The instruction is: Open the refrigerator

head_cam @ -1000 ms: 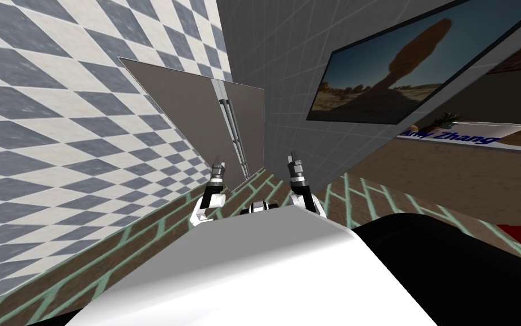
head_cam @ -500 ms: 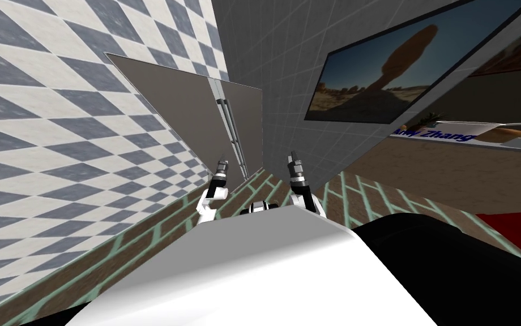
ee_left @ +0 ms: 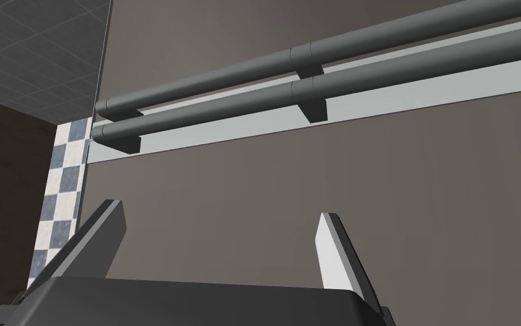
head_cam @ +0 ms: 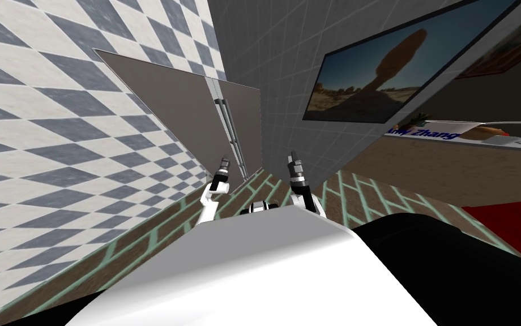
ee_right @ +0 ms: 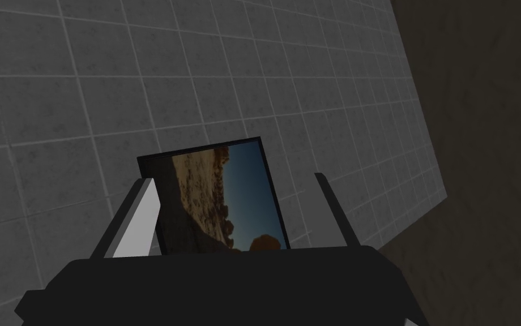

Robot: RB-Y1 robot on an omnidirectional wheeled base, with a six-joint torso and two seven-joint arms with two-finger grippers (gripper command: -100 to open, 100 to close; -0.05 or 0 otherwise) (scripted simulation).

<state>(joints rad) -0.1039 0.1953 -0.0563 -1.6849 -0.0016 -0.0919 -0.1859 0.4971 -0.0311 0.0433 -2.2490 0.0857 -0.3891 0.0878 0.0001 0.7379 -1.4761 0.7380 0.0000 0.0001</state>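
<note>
Approach step, by the look of it: the refrigerator (head_cam: 180, 107) is seen ahead against the chequered wall (head_cam: 55, 141), both doors shut, its two dark handles (ee_left: 367, 75) set side by side along the centre seam. The left gripper (ee_left: 220, 212) is held wide open with nothing between the fingers, aimed at the door panel (ee_left: 310, 181) just beside the handles, nothing touched yet. The right gripper (head_cam: 293, 157) is raised alongside, likewise spread and empty. Next, the left hand would need to be shifted across until one bar is bracketed, then closed and drawn back.
</note>
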